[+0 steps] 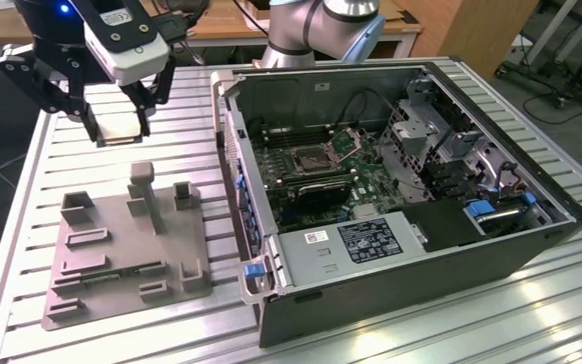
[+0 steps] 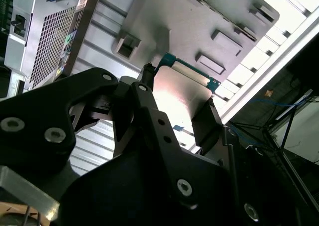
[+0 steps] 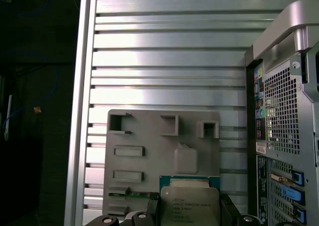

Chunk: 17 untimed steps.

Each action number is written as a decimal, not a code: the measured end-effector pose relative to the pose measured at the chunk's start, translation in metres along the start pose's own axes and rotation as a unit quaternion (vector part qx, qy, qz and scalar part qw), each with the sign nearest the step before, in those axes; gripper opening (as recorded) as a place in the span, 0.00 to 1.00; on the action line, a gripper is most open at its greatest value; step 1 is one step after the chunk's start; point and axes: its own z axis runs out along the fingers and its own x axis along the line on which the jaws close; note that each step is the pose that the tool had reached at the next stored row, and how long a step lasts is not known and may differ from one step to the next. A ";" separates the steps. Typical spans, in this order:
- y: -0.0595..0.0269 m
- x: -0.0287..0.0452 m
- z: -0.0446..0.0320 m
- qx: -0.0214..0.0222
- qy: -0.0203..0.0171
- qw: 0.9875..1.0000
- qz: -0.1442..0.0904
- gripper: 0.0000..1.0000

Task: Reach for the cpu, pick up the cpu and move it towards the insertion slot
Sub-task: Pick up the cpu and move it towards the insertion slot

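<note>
Exterior view: cpu (image 1: 119,126) clamped betw. fingers of gripper (image 1: 120,137), raised off slatted table (image 1: 453,334) near grey fixture plate (image 1: 119,227), well apart from insertion slot (image 1: 311,159) inside open pc case (image 1: 402,292) at exterior view's right. First wrist view: cpu's silver top, green edge, plate behind.

The whole setup sits on a slatted aluminium table (image 1: 473,326). On the exterior view's left there's a flat grey fixture plate (image 1: 119,258) with a bunch of raised blocks and pockets, and a thin green circuit strip (image 3: 130,195) lies in one of its low holders. Just beside it, toward the exterior view's right, an open computer case (image 1: 412,296) lies on its side. The power supply (image 1: 367,241) is up front, there's a blue latch (image 1: 254,268) at the near corner, and a black card (image 1: 317,199) sits mid-board. A wooden desk (image 1: 220,30) stands behind.
</note>
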 end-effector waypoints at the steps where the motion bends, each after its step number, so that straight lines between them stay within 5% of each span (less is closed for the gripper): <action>1: 0.0000 -0.0003 0.0000 0.000 0.000 1.000 0.000 0.55; 17: -0.0001 -0.0055 0.0000 0.000 0.000 1.000 0.000 0.55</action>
